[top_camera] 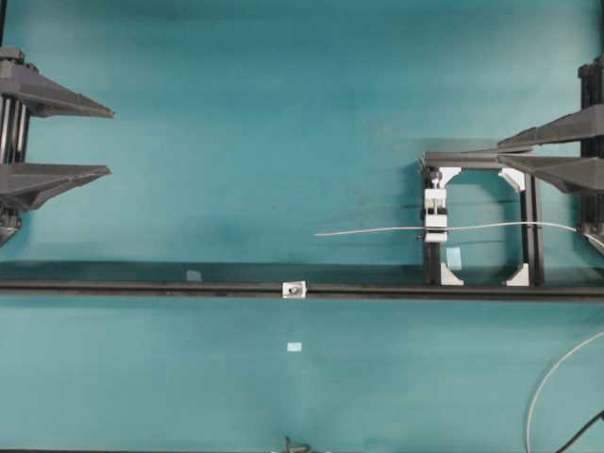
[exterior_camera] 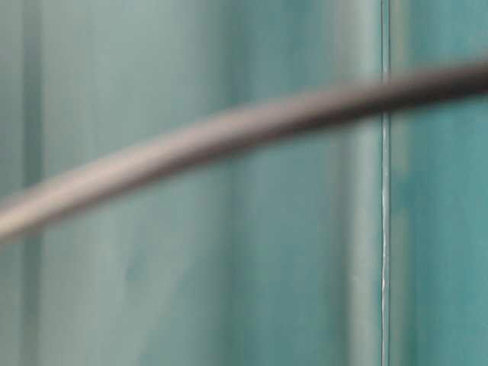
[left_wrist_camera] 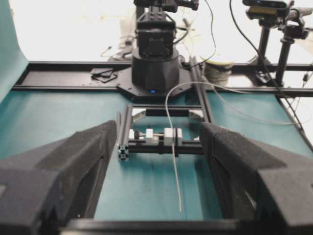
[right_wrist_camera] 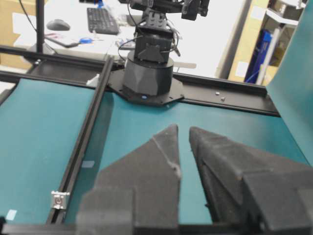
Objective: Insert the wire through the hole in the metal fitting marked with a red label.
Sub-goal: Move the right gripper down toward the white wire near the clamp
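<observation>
The thin pale wire (top_camera: 377, 230) lies level over the mat, held in the white clamp (top_camera: 435, 215) of the black frame (top_camera: 534, 226), with its free end pointing left. In the left wrist view the wire (left_wrist_camera: 174, 166) points toward the camera between my fingers. The small silvery metal fitting (top_camera: 294, 289) sits on the long black rail (top_camera: 142, 288), and its dark hole shows. It also appears in the right wrist view (right_wrist_camera: 58, 199). My left gripper (top_camera: 109, 142) is partly open and empty at the far left. My right gripper (top_camera: 500, 152) is empty over the frame's top bar, its jaws nearly together.
Small pale tape marks (top_camera: 294, 346) lie on the teal mat. A thicker white cable (top_camera: 547, 377) and a black cable (top_camera: 580, 434) curl at the lower right. The table-level view shows only a blurred dark cable (exterior_camera: 252, 122).
</observation>
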